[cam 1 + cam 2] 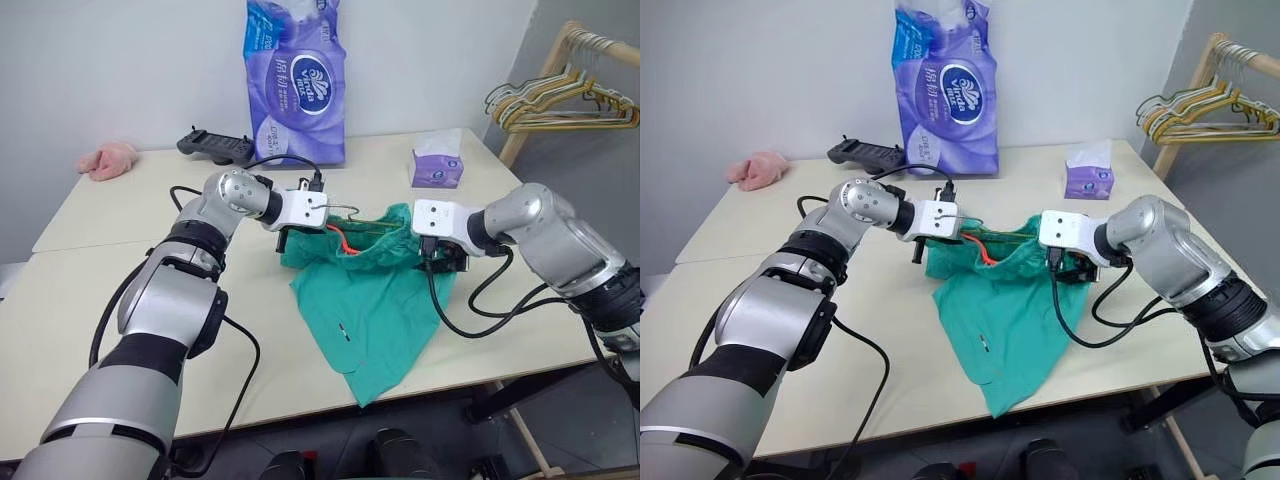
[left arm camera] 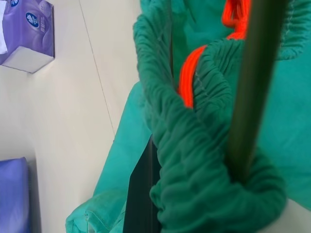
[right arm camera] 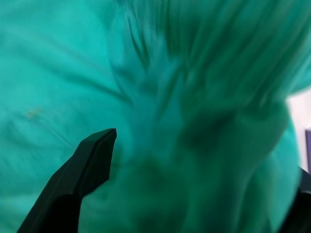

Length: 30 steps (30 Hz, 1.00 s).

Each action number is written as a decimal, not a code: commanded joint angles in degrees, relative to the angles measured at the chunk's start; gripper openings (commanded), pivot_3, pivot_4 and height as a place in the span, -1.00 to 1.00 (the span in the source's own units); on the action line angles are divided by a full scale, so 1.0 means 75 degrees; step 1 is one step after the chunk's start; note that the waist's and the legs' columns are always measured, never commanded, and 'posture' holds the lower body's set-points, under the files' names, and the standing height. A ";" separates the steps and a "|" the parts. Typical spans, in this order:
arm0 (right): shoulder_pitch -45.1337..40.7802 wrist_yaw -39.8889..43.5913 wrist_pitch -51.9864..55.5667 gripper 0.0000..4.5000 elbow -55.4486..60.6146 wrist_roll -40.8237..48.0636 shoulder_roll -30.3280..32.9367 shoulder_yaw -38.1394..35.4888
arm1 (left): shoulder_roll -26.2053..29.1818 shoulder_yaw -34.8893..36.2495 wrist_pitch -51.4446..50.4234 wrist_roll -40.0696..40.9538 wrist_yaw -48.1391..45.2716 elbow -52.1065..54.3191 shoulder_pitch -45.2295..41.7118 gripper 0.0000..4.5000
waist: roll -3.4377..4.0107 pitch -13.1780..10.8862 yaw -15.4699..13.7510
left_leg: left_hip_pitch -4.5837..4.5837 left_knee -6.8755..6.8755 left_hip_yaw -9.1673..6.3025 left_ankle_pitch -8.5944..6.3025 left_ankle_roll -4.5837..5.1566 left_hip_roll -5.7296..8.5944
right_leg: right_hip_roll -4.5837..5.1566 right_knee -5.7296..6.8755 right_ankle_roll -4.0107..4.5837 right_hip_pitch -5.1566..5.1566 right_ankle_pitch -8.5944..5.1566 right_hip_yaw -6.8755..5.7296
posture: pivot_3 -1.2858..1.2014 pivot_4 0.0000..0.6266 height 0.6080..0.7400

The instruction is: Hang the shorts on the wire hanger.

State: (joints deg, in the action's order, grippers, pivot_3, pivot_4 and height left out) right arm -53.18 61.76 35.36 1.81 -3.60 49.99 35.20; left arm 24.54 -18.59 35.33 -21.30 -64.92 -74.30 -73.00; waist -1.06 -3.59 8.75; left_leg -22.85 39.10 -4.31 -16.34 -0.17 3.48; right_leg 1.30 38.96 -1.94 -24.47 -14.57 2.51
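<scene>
The shorts (image 1: 365, 300) lie mid-frame on the table (image 1: 90, 290), waistband raised toward the two arms and one leg trailing over the near edge, so the waist opening faces the hanger (image 1: 345, 212). The left pincer (image 1: 290, 238), at centre, is clenched on the bunched waistband, with the hanger's thin wire running beside its finger; it likely holds cloth and wire together so the band can be worked along. The right pincer (image 1: 447, 262), right of centre, stands released, its fingers spread against the cloth, probably ready for a fresh hold. Counted: one pair of shorts, one hanger here, a cluster of hangers (image 1: 560, 100) upper right, one tissue box (image 1: 437, 166), one purple pack (image 1: 296, 80), one pink cloth (image 1: 106, 159).
</scene>
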 commanded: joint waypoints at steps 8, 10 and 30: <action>-0.0350 0.0264 -0.1566 0.71 -0.1532 -0.1479 -0.0898 0.0087 | 0.0122 0.0180 0.0048 0.0117 -0.0024 0.0161 -0.0217 -1.00 | 0.0000 0.0000 0.0079 | 0.0002 -0.0004 -0.0004 0.0001 -0.0001 0.0000 | -0.0001 0.0000 0.0000 0.0000 0.0000 -0.0004 | -0.11 -0.87 1.00; -0.0436 0.0316 -0.1788 0.71 -0.1760 -0.1664 -0.1096 0.0114 | 0.0123 0.0182 0.0045 0.0081 -0.0015 0.0167 -0.0205 -1.00 | 0.0000 0.0000 0.0083 | 0.0002 -0.0004 -0.0007 0.0001 -0.0001 0.0000 | -0.0001 0.0000 0.0000 0.0000 0.0000 -0.0006 | -0.11 -0.87 1.00; -0.0604 0.0750 -0.2303 -0.83 -0.1891 -0.2174 -0.1721 -0.0525 | 0.0163 0.0146 0.0044 -0.0089 0.0208 0.0196 -0.0185 -1.00 | 0.0001 0.0000 0.0090 | 0.0001 -0.0004 -0.0011 0.0003 -0.0005 0.0001 | -0.0001 0.0001 0.0001 0.0000 0.0000 -0.0008 | -0.10 -0.91 1.00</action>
State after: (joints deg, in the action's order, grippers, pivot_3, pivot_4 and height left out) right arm -55.71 67.07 19.35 -13.94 -19.40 37.72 32.40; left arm 26.78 -18.91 34.22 -23.91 -64.32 -74.88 -72.69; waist -1.05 -3.59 9.43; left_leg -22.85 39.07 -4.40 -16.30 -0.23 3.49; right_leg 1.29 38.97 -1.93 -24.47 -14.57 2.45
